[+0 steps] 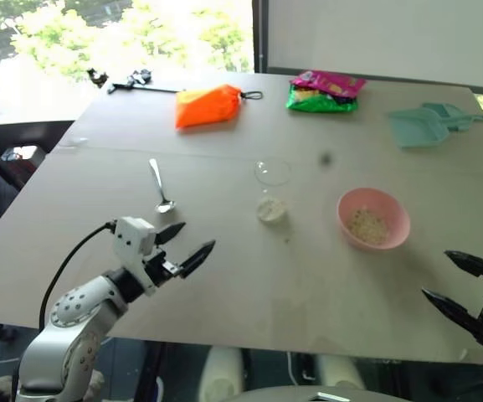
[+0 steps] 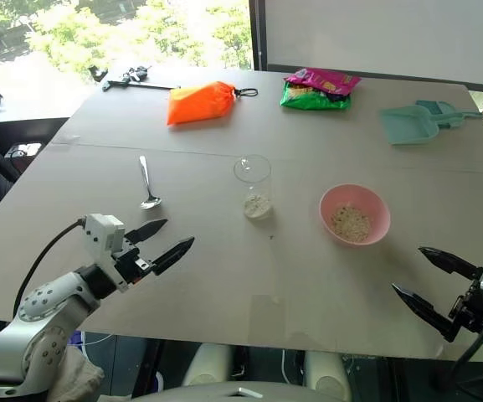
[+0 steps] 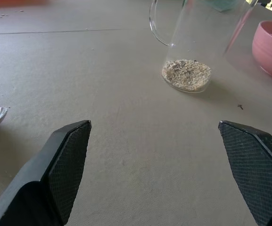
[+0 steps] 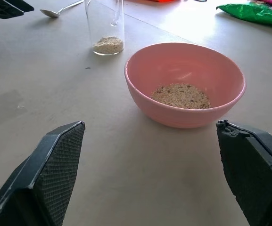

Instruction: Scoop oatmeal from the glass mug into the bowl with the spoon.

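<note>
Two claws spread, empty: left claw (image 2: 159, 241), right claw (image 2: 429, 282). Oatmeal (image 4: 181, 95) in bowl (image 4: 140, 94) & glass mug (image 2: 254, 186).

An indoor test or lab setting rather than a home kitchen: a large plain grey table (image 2: 249, 285) stands beside a tall window (image 1: 124, 33) giving onto sunlit trees. Unrelated props sit along its far edge (an orange pouch (image 2: 197, 102), a green-and-pink snack packet (image 2: 318, 90), a teal dustpan (image 2: 417, 122), a small black tool (image 2: 124, 78)).
</note>
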